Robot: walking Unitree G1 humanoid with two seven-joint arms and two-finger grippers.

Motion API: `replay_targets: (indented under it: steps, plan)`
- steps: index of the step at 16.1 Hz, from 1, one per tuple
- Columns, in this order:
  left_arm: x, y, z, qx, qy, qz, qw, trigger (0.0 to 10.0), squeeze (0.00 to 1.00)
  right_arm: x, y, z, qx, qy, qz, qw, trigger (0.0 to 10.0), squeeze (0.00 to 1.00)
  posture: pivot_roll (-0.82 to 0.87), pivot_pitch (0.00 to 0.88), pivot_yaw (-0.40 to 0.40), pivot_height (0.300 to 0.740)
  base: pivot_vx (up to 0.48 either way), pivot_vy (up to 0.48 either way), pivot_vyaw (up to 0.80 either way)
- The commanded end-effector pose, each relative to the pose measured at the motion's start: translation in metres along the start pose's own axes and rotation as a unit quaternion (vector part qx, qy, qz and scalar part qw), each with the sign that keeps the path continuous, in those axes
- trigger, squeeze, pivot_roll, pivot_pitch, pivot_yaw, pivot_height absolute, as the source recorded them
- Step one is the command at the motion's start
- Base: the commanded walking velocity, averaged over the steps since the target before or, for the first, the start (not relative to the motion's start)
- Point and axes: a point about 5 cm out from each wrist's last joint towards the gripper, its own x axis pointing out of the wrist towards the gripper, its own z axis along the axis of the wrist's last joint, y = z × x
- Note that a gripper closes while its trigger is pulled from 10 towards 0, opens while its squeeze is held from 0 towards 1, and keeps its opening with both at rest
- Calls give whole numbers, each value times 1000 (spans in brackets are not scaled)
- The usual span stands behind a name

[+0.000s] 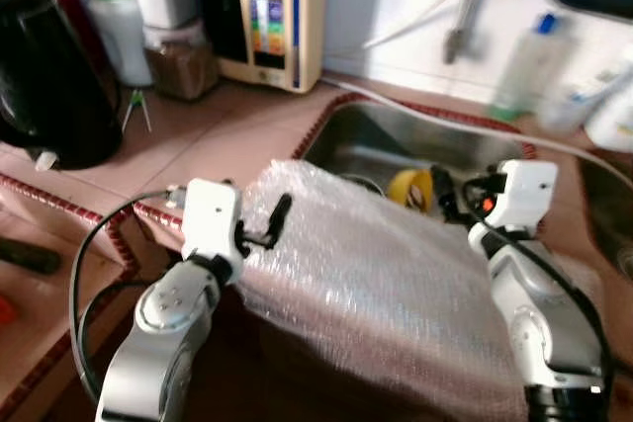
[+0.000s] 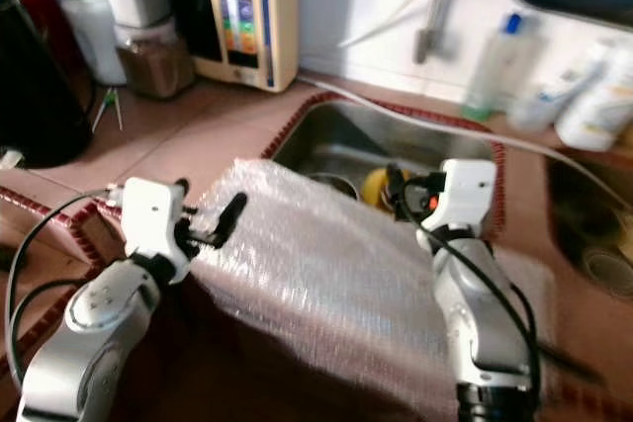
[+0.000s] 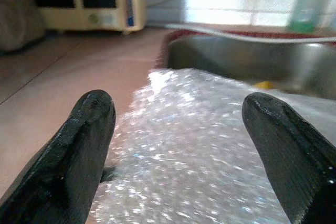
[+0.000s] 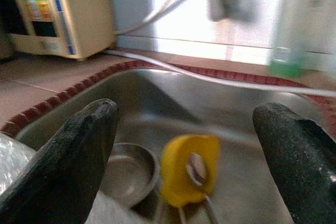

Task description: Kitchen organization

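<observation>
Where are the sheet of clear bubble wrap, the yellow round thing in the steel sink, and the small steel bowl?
Sheet of clear bubble wrap (image 1: 386, 284): left eye view, middle of the sheet.
Yellow round thing (image 4: 186, 174): right wrist view, its yellow body.
Small steel bowl (image 4: 131, 169): right wrist view, its inside.

Terracotta tiled counter, steel sink, white tiled wall

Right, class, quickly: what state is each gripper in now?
Left gripper: jaws open, over the bubble wrap.
Right gripper: jaws open, holding nothing, facing the sink.
</observation>
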Motion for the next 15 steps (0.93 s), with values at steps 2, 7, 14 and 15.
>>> replay_targets:
  steps: [2,7,14,15]
  plan:
    - [-1,3,-2,3,7,4,1000,10000,0,1,0,2,4,-3,-3,1000,10000,0,-50,4,-23,740,-276,0,0]
    - [1,0,-3,1,8,-1,1000,10000,0,1,-1,2,4,-4,-4,1000,10000,0,-56,0,-24,740,-280,0,0]
    - [6,-2,-4,-4,7,-1,1000,10000,0,5,-4,5,-1,-7,-5,1000,10000,0,-64,0,-33,740,-298,0,0]
    - [6,-2,-4,-4,5,-2,1000,10000,0,5,-4,5,-1,-7,-5,1000,10000,0,-64,0,-34,740,-300,0,0]
